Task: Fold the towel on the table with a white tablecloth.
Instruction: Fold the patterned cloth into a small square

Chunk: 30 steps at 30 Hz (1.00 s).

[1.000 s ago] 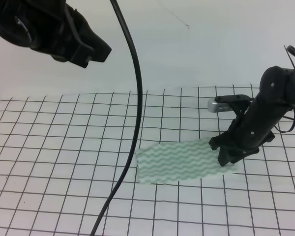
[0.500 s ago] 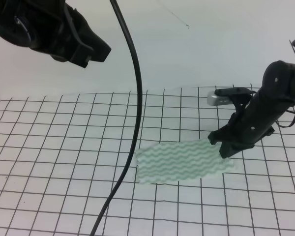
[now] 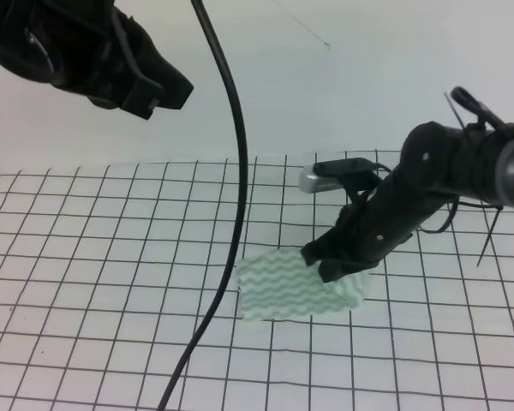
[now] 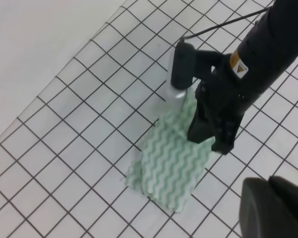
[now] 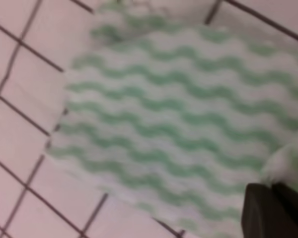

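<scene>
The towel [image 3: 278,282], pale with green wavy stripes, lies on the table's white gridded tablecloth [image 3: 111,257]. Its right part is lifted and doubled over toward the left. My right gripper [image 3: 332,265] is low over the towel's right half, shut on that raised edge. The left wrist view shows the same gripper [image 4: 214,143] standing on the towel [image 4: 171,163]. In the right wrist view the towel [image 5: 164,124] fills most of the frame, with a white fold bunched beside the dark fingertips [image 5: 273,208]. My left gripper [image 3: 158,90] hangs high at the top left, far from the towel, its jaws unreadable.
A black cable [image 3: 236,171] hangs from the top down across the middle, passing just left of the towel. The right wrist's silver camera [image 3: 313,180] sticks out leftward above the cloth. Bare gridded tablecloth surrounds the towel; a white wall [image 3: 343,77] is behind.
My right gripper has travelled left across the towel, carrying its right edge along. The towel now looks shorter, its right part doubled over. The left arm has not moved.
</scene>
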Each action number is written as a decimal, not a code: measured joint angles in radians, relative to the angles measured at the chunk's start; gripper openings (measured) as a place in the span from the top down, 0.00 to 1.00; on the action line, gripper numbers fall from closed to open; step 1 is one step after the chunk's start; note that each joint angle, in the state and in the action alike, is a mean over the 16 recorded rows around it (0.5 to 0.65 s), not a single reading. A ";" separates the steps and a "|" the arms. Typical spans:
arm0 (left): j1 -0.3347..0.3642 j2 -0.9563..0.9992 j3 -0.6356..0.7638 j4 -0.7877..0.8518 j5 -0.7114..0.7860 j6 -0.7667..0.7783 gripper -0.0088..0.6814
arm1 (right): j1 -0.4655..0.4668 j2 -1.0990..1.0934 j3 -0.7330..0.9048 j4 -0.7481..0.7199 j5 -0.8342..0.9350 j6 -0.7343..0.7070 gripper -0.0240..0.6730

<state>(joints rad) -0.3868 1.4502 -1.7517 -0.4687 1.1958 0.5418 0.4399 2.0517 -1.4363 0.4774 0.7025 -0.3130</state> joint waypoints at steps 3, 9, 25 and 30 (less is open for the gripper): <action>0.000 0.000 0.000 0.002 0.003 0.000 0.99 | 0.028 0.003 0.000 0.023 -0.022 -0.013 0.97; 0.000 0.000 0.000 0.012 0.011 0.000 0.99 | 0.073 0.019 0.000 0.095 -0.049 -0.069 0.97; 0.000 0.000 0.000 0.027 0.021 -0.001 0.99 | 0.157 0.074 0.000 0.323 -0.116 -0.308 0.97; 0.000 0.000 0.000 0.028 0.021 -0.001 0.99 | 0.162 0.082 0.000 0.402 -0.120 -0.396 0.96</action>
<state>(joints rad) -0.3868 1.4502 -1.7517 -0.4409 1.2165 0.5405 0.6015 2.1335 -1.4363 0.8795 0.5825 -0.7090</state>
